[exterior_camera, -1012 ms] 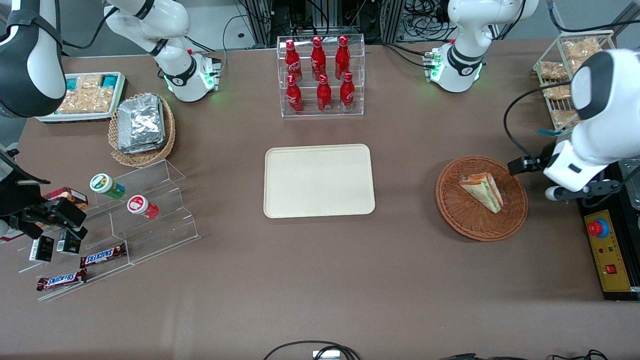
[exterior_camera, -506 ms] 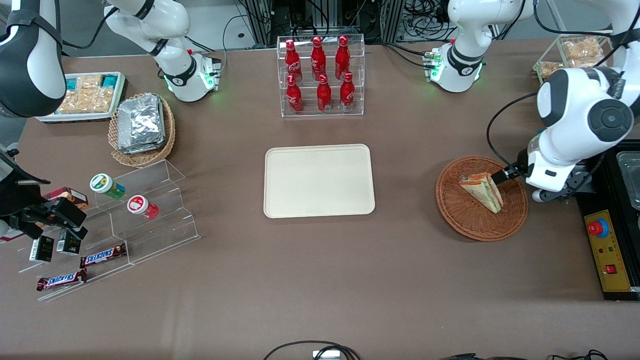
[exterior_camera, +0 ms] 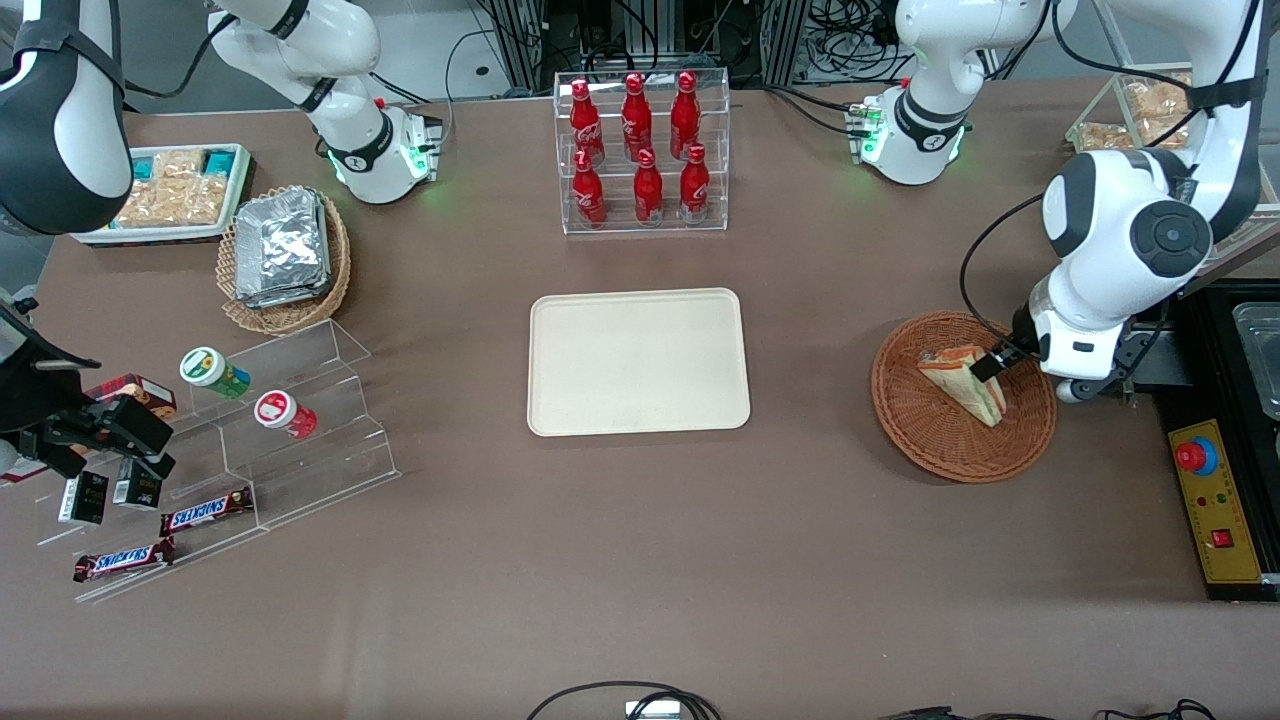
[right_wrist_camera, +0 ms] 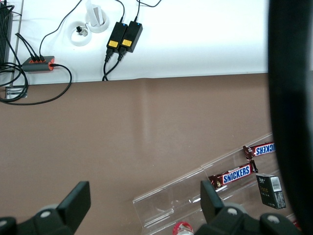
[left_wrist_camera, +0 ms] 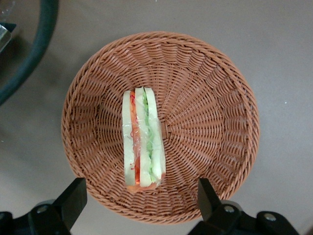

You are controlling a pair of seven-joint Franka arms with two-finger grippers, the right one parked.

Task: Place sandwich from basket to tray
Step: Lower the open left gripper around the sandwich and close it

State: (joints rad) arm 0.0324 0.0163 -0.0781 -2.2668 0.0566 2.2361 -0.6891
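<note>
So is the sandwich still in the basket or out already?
In: the sandwich lies in the basket, open gripper above it.

Robotics lab, mock snack shop, Franka arms (exterior_camera: 1120,240), cola rack (exterior_camera: 640,150), e-stop box (exterior_camera: 1215,500)

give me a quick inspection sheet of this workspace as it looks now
surface: brown table, flat.
job's things: sandwich lying in the basket; tray bare, toward the parked arm's end from the basket.
clutter: cola bottle rack, foil packets, snack bars.
grippers: claw open, above the basket, fingers well above the sandwich, not touching it.
cables: black cable looping off the working arm.
surroundings: control box at the table edge.
</note>
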